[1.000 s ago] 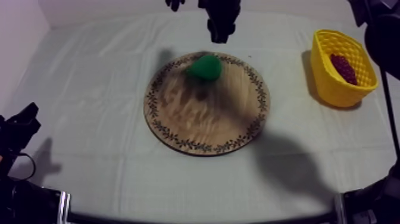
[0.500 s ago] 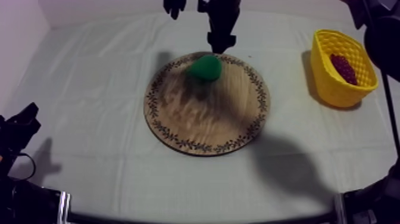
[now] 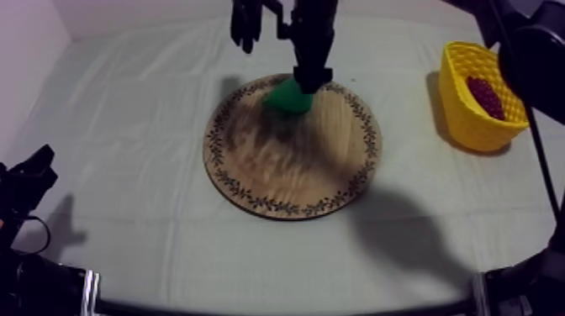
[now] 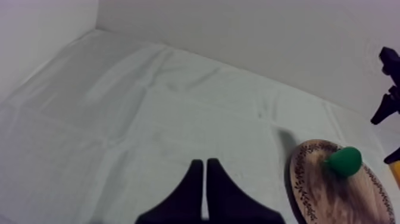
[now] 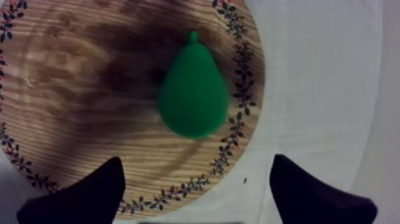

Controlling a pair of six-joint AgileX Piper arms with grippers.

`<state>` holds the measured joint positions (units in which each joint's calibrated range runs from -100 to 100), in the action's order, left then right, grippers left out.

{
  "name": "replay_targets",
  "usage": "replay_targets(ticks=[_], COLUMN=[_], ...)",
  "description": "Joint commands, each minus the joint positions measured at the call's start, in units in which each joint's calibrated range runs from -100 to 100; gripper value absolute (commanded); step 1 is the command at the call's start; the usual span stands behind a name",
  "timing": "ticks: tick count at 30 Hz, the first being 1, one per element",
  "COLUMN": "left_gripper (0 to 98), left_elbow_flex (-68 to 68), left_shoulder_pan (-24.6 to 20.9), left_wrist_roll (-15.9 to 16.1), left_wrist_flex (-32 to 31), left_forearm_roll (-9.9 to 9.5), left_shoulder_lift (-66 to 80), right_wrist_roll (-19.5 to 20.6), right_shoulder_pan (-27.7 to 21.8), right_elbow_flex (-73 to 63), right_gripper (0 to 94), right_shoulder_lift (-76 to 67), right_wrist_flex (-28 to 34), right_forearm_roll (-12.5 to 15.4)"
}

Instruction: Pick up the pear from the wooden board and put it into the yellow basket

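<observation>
A green pear (image 3: 288,98) lies on the far part of the round wooden board (image 3: 294,172). My right gripper (image 3: 309,77) reaches in from the far side and hangs just over the pear's far end. In the right wrist view its fingers (image 5: 95,190) stand wide apart, open, above the board (image 5: 83,77), with the pear (image 5: 192,95) lying in line between them, stem pointing away. My left gripper (image 3: 29,176) rests at the table's near left; its fingers (image 4: 204,182) lie together, shut on nothing. The left wrist view shows the pear (image 4: 344,161) on the board (image 4: 330,196).
The yellow basket (image 3: 458,105) stands at the right side of the table with a bunch of dark grapes (image 3: 486,97) inside. Grey-white cloth (image 3: 126,126) covers the table all round the board.
My right gripper has come down over the pear's far end. The pear, the board and my left arm have not moved.
</observation>
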<state>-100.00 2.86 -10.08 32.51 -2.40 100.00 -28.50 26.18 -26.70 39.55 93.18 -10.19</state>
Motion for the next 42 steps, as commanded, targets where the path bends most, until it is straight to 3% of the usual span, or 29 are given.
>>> replay_targets(ticks=[1,13,27,29,37,42], left_gripper=[0.1,0.1,0.1,0.1,0.1,0.1], left_elbow_flex=[0.0,0.0,0.0,0.0,0.0,0.0], left_shoulder_pan=[0.0,0.0,0.0,0.0,0.0,0.0], left_wrist_roll=[-0.01,-0.01,-0.01,-0.01,-0.01,-0.01], left_wrist_flex=[-0.01,-0.01,-0.01,-0.01,-0.01,-0.01], left_forearm_roll=[-0.02,-0.02,-0.02,-0.02,-0.02,-0.02], left_shoulder_lift=[0.0,0.0,0.0,0.0,0.0,0.0], right_wrist_roll=[-0.07,-0.32,-0.51,-0.67,-1.24,-1.63], right_shoulder_pan=[0.0,0.2,-0.86,-0.93,-0.98,-0.75], right_elbow_flex=[-0.15,-3.25,-10.46,-10.82,-11.41,-10.98], right_gripper=[79.2,77.7,74.2,71.7,46.5,40.9], right_shoulder_lift=[1.13,9.29,17.89,18.52,19.25,17.99], right_wrist_flex=[-0.11,-1.96,-4.99,-5.2,-5.43,-5.25], right_forearm_roll=[0.27,1.0,-0.47,-0.54,0.31,0.92])
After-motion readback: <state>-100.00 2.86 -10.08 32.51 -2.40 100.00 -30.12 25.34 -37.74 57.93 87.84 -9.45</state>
